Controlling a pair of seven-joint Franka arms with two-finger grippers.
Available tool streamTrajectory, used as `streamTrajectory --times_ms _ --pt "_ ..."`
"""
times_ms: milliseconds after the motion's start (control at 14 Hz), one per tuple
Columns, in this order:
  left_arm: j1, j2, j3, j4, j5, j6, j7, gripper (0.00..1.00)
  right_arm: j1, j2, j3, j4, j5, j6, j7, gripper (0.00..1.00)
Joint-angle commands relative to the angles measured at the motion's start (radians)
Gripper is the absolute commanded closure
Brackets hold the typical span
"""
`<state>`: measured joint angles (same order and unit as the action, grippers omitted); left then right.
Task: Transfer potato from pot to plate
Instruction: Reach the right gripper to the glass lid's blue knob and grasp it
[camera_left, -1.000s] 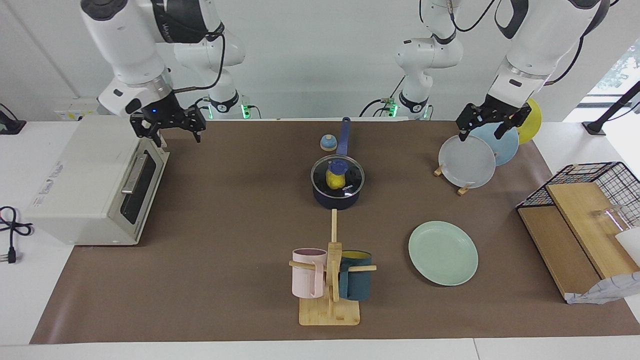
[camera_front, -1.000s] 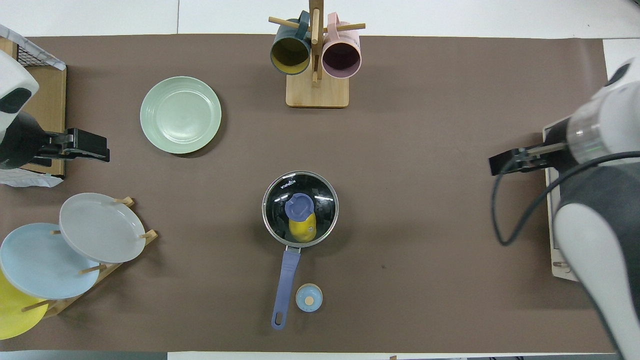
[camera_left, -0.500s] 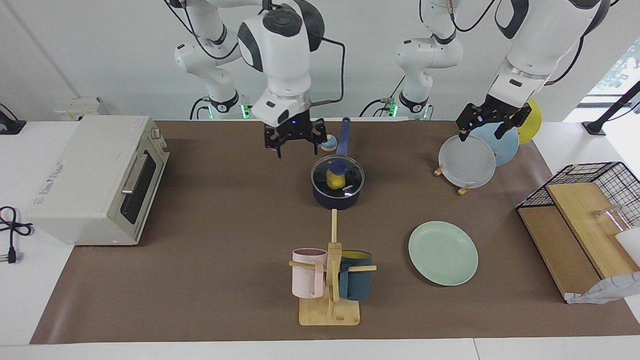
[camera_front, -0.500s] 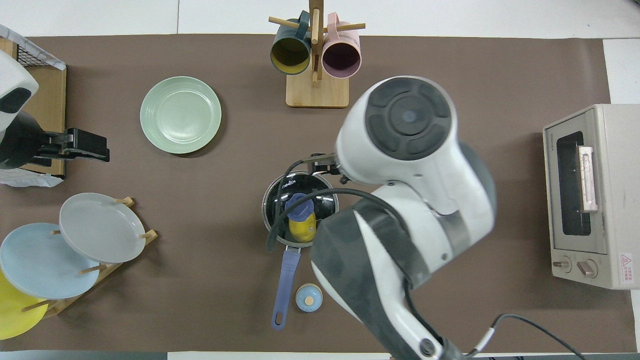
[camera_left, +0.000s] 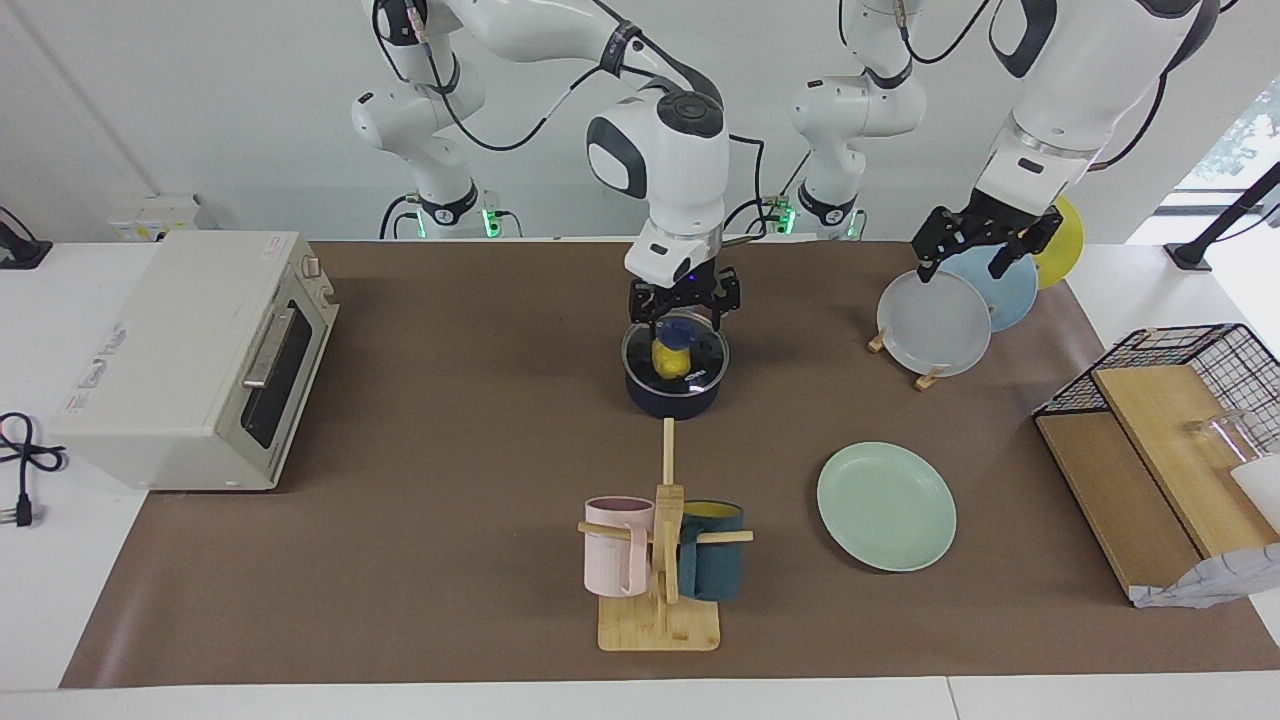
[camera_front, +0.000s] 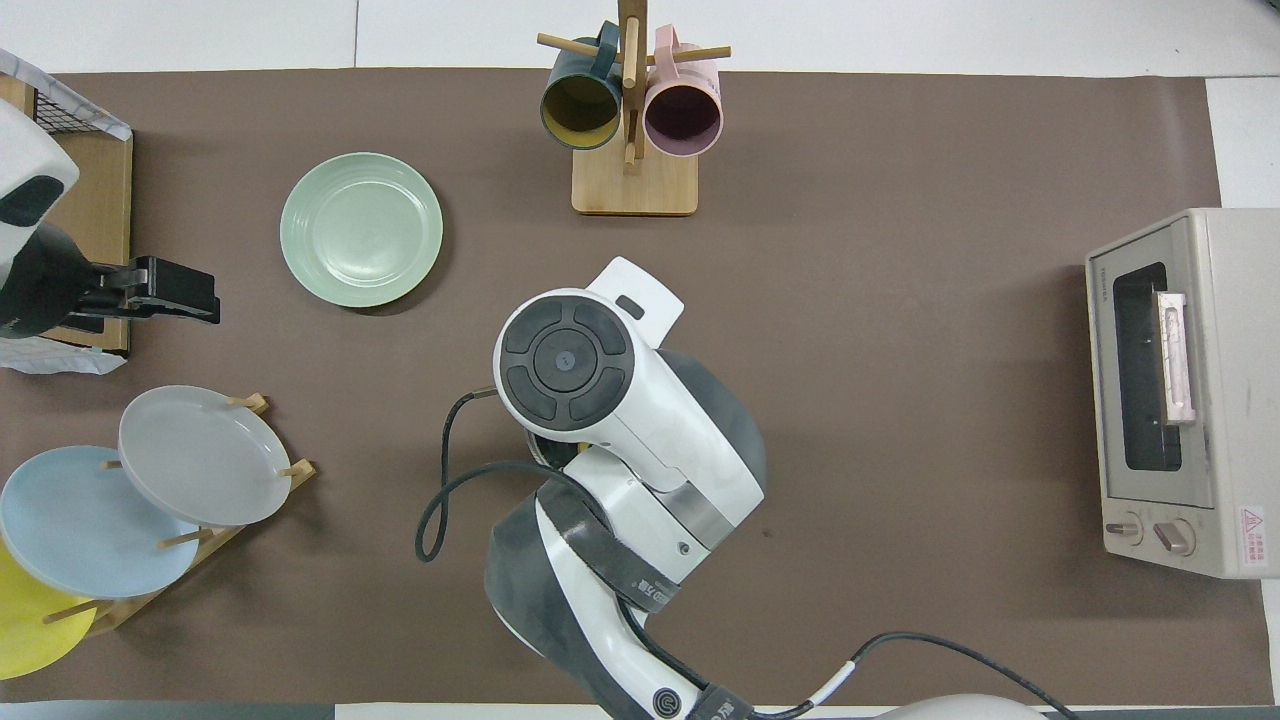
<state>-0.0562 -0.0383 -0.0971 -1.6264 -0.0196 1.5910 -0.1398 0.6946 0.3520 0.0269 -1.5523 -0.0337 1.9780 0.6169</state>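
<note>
Robot lab with mock kitchen: toaster oven (camera_left: 190, 360), mug rack (camera_left: 660, 560), brown mat (camera_left: 450, 450).

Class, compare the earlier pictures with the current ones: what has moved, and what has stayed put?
The right gripper has swung from the toaster oven to just over the lid knob of the pot, fingers open, nothing held. The left gripper stayed near the plate rack; potato, lid, plate unmoved.

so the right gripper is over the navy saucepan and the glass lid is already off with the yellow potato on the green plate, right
Not quite. The facing view shows the glass lid on the small navy saucepan, with the yellow toy potato inside under it. The mint-green plate holds nothing. The right gripper is indeed over the saucepan.
</note>
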Motion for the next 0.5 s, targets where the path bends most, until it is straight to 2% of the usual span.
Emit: streamTrajectory --times_ms 0,429 --pt "0.007 0.012 -0.007 0.028 -0.002 -0.019 0.009 0.0 0.011 -0.018 -0.005 -0.063 -0.02 0.03 0.018 0.0" --pt "0.007 0.012 -0.007 0.03 -0.002 -0.019 0.009 0.0 0.051 -0.034 -0.005 -0.15 -0.043 0.085 0.041 0.0"
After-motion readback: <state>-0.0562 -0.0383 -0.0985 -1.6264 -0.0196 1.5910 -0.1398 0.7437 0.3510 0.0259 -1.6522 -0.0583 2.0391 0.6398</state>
